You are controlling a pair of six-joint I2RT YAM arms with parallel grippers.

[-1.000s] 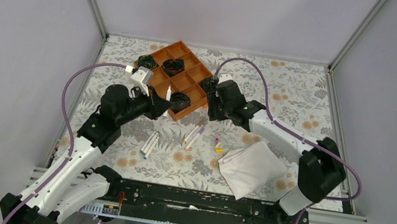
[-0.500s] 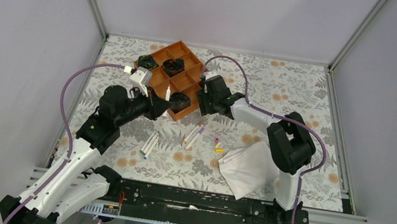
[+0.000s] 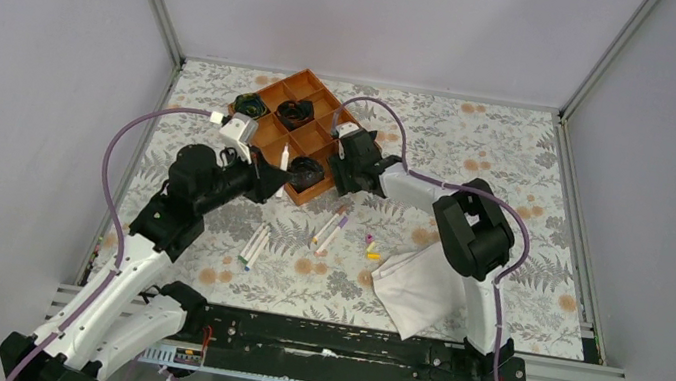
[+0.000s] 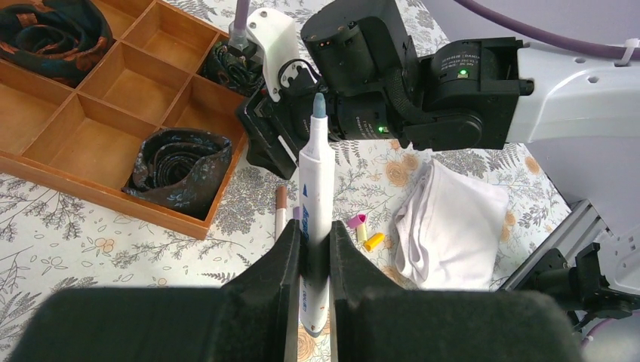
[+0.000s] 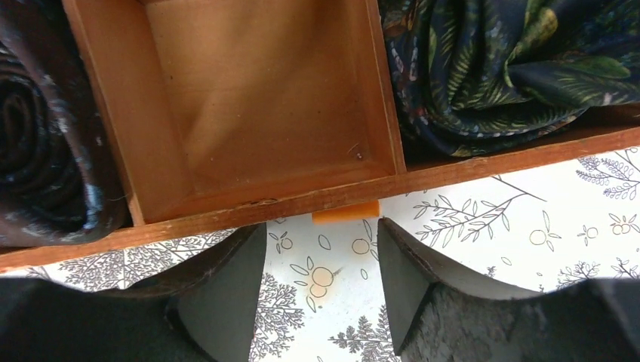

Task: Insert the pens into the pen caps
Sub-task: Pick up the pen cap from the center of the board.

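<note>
My left gripper (image 4: 315, 237) is shut on a white-barrelled pen (image 4: 315, 181), which stands upright with its grey-blue tip up, beside the tray (image 3: 286, 160). My right gripper (image 5: 321, 234) is open just above the tablecloth. An orange pen cap (image 5: 346, 213) lies ahead of its fingers, against the outer wall of the wooden tray (image 5: 302, 205). In the top view, three pens (image 3: 254, 244) lie left of centre and two more pens (image 3: 330, 231) lie in the middle. Pink (image 4: 355, 221) and yellow (image 4: 362, 232) caps lie next to the cloth.
The wooden tray (image 3: 309, 75) with square compartments stands at the back, with rolled dark ties (image 4: 180, 167) in some of them. A folded white cloth (image 3: 426, 285) lies at the front right. The right arm's body (image 4: 423, 83) is close behind the held pen.
The right arm has swung left and drawn in, bringing its gripper to the tray's near-right wall. The left arm and its pen have not moved.
</note>
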